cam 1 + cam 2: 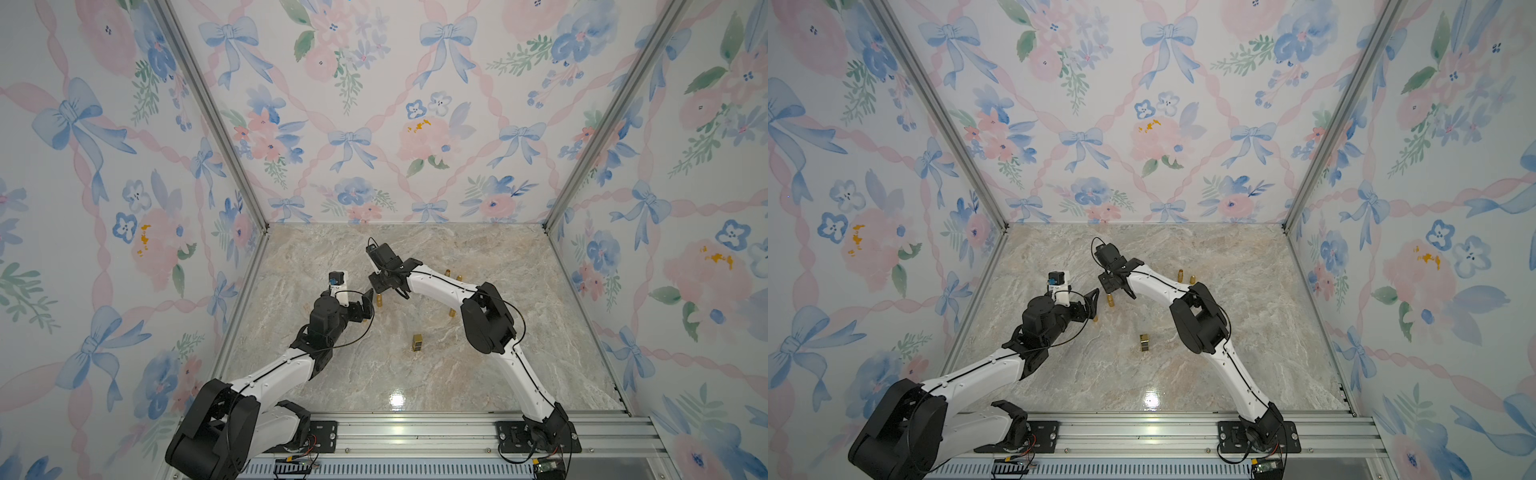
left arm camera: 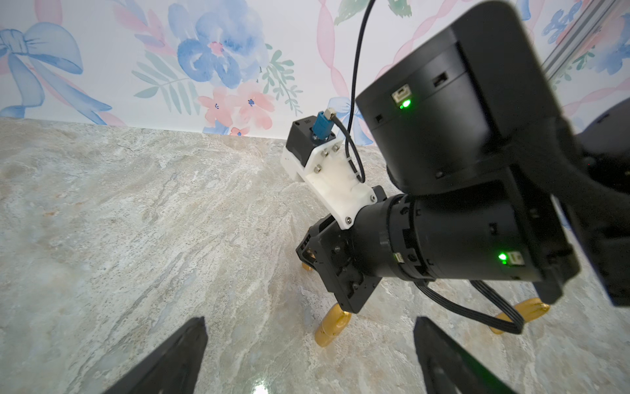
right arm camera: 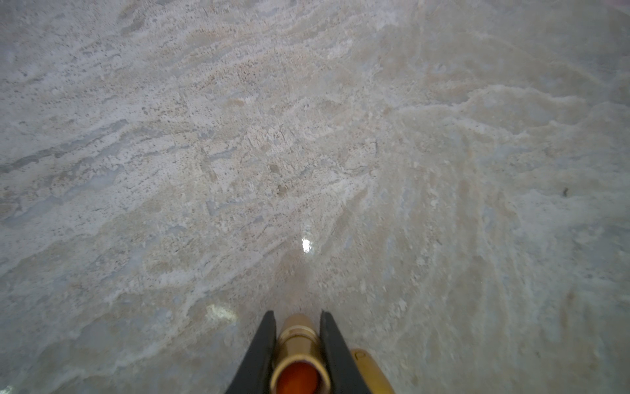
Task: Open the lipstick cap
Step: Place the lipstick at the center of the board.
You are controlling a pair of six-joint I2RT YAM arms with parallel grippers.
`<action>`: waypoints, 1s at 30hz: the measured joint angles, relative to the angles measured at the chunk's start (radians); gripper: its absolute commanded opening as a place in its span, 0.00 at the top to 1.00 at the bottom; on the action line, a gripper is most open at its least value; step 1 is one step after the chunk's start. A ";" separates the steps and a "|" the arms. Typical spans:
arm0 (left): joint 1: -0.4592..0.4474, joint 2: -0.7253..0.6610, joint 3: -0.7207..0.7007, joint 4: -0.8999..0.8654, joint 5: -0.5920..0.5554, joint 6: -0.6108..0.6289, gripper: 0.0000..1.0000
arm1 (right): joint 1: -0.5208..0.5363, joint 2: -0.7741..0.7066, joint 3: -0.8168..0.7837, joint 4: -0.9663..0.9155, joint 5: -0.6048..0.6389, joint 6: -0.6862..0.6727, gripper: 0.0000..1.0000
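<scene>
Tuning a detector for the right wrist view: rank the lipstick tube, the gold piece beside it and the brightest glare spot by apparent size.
1. lipstick tube, between the fingers of the right gripper; nearest the camera, so it looms.
2. gold piece, partly out of frame, so unsure.
3. glare spot, clearly smallest.

Bright, even, diffuse from overhead. Faint soft shadows on table. White glare patch near front edge in both top views; small glints in right wrist view. Wide-angle stretch at top-view corners. Sharp in left wrist view, blurred at near fingers. Soft overall in right wrist view, lipstick out of focus.
</scene>
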 measured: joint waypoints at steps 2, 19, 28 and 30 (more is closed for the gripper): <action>0.000 0.000 0.000 0.000 0.000 0.000 0.02 | 0.000 0.000 0.000 0.000 0.000 0.000 0.76; 0.002 0.000 0.000 0.000 0.000 0.000 0.02 | -0.001 0.013 0.012 -0.001 -0.011 0.000 0.66; 0.002 0.000 0.000 0.000 0.000 0.000 0.02 | -0.002 0.014 0.101 -0.034 -0.011 -0.005 0.58; 0.002 0.000 0.000 -0.001 0.000 0.000 0.02 | -0.002 0.014 0.122 -0.045 -0.011 -0.009 0.55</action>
